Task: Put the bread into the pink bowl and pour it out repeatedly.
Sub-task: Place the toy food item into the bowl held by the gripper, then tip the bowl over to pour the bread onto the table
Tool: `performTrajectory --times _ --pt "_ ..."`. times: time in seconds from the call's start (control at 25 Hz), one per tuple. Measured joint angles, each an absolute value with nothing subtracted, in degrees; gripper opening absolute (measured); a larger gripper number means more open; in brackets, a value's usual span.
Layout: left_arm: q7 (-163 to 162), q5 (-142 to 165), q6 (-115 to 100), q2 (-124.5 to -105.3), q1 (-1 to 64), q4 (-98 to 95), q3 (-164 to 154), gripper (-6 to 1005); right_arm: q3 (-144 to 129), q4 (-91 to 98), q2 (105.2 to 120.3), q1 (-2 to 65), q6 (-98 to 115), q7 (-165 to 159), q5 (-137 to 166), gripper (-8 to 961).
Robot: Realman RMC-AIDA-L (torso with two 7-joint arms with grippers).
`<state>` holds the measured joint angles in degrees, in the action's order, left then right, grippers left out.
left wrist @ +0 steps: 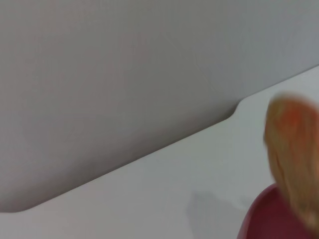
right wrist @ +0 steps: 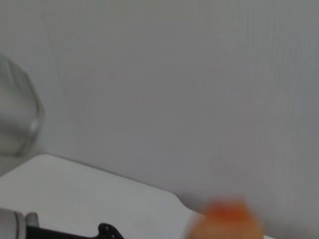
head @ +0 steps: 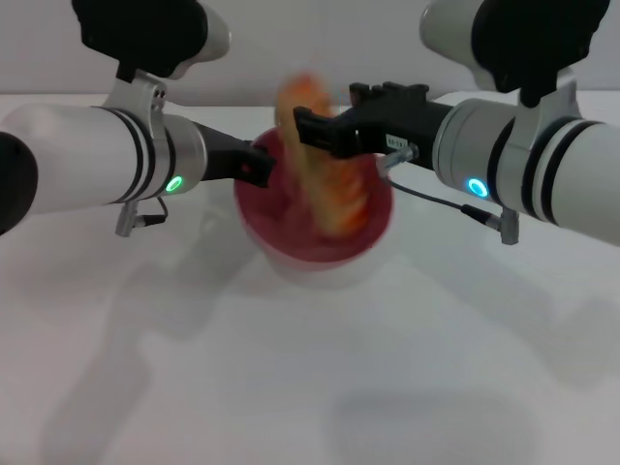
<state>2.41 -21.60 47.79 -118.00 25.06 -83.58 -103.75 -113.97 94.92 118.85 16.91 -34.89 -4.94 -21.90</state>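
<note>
The pink bowl is held up over the back of the white table. My left gripper is shut on its left rim. The bread, orange and smeared by motion, stands steeply on end inside the bowl, its upper end sticking out above the far rim. My right gripper is right at the loaf's upper part, reaching in from the right. The left wrist view shows the bread rising out of the bowl. In the right wrist view only the bread's blurred orange tip shows.
The white table stretches toward me from the bowl. Its far edge meets a plain grey wall just behind the bowl. Both forearms cross the table's left and right sides.
</note>
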Motion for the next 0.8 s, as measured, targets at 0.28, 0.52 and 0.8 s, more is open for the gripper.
performTrajectory --times 0.28,0.52,0.8 --pt "4.1 -21.3 45.4 -117.93 25.2 -80.1 -101.4 51 -111.8 98.7 118.99 14.2 -36.5 -5.4 -21.7 696" --pt "9.3 -21.2 43.6 -117.95 24.4 -79.9 -101.9 51 -99.4 99.1 119.31 9.4 -40.1 -7.4 -14.6 741" --pt "16.7 -20.9 42.5 -118.07 25.0 -80.6 -105.7 50 -86.3 93.3 119.0 5.0 -41.1 -7.7 -13.7 740"
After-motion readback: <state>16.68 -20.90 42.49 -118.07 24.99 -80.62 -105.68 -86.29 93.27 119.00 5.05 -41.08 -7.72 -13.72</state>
